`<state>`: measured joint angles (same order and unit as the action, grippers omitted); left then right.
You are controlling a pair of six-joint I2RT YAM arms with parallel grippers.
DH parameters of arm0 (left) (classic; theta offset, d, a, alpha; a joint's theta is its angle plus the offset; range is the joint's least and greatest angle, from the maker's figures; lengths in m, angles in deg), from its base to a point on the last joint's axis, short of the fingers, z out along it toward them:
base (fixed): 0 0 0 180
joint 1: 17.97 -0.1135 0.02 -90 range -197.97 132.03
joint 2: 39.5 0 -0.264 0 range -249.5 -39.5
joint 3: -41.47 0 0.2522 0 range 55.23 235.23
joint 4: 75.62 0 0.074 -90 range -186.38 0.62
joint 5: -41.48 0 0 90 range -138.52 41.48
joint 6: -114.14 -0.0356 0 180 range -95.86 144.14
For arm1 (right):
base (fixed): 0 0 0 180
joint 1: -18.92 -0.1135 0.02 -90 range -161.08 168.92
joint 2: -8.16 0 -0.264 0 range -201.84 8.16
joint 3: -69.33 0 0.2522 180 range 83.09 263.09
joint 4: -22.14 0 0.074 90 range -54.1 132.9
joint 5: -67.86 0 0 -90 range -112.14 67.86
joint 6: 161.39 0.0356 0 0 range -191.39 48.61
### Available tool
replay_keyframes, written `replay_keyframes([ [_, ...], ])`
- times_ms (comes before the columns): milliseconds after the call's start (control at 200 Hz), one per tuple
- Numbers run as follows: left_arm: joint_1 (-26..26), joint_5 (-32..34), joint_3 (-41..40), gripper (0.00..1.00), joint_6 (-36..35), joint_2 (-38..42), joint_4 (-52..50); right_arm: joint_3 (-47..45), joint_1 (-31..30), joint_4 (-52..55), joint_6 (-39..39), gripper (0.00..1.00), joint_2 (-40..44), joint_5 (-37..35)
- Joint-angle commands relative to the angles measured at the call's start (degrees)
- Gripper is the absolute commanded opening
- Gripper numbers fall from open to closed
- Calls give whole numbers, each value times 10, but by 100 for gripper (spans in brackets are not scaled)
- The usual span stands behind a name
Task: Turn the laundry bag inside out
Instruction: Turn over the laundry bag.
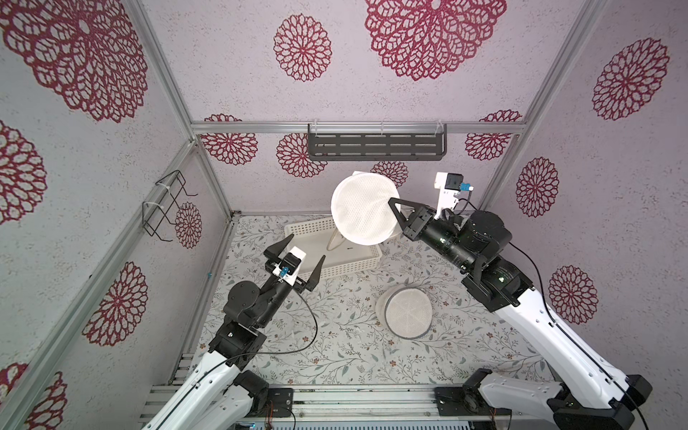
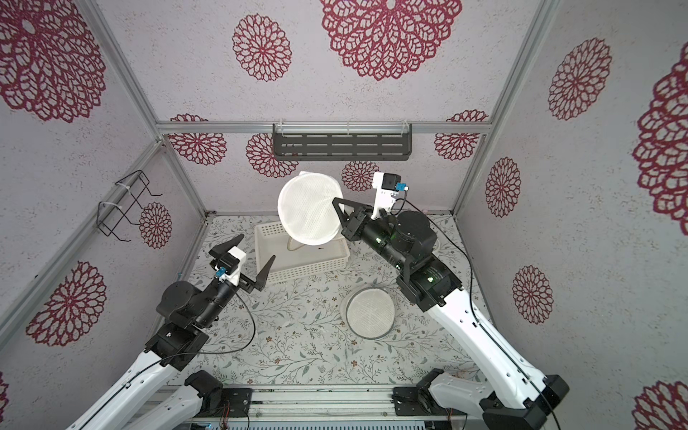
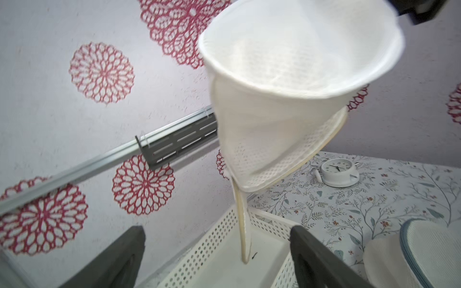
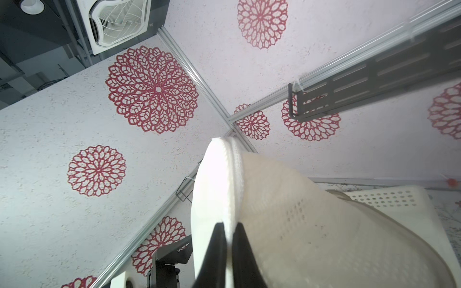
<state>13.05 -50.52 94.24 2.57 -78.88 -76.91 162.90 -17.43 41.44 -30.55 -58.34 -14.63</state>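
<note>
In both top views your right gripper [image 1: 391, 204] holds the round white mesh laundry bag [image 1: 363, 212] above the far white perforated basket [image 1: 357, 266], so it hangs free. Left wrist: left gripper [image 3: 217, 230], jaws spread, faces it. Right wrist: jaws pinch its rim.

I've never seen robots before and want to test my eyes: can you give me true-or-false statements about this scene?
The right gripper pinches the rim of the white mesh laundry bag, held above the white perforated plastic basket. True.
The left gripper grips that bag. False: it is open, holding nothing.
The grey-rimmed round mesh bag lies inside the basket. False: it lies on the floral tabletop, outside it.
A white alarm clock sits on the tabletop. True.
</note>
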Motion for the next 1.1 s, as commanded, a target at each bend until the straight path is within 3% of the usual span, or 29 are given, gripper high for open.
replay_keyframes([
  [0,26,-58,13,97,-142,27,-42,-25,-12,25,58,0,14,-29],
  [285,104,-43,32,100,-281,1,-192,-125,-48,8,123,0,9,-10],
  [620,113,-62,50,98,-301,-61,-213,-131,-67,9,136,0,-1,-13],
  [715,113,-27,52,96,-305,-78,-193,-131,-69,1,139,0,-2,-4],
  [835,113,27,43,75,-321,-97,-138,-135,-74,0,140,0,-2,-2],
  [1031,116,33,51,37,-322,-111,-122,-138,-74,2,129,0,-2,-6],
  [1096,118,35,57,20,-314,-115,-128,-135,-73,1,123,0,-6,-2],
])
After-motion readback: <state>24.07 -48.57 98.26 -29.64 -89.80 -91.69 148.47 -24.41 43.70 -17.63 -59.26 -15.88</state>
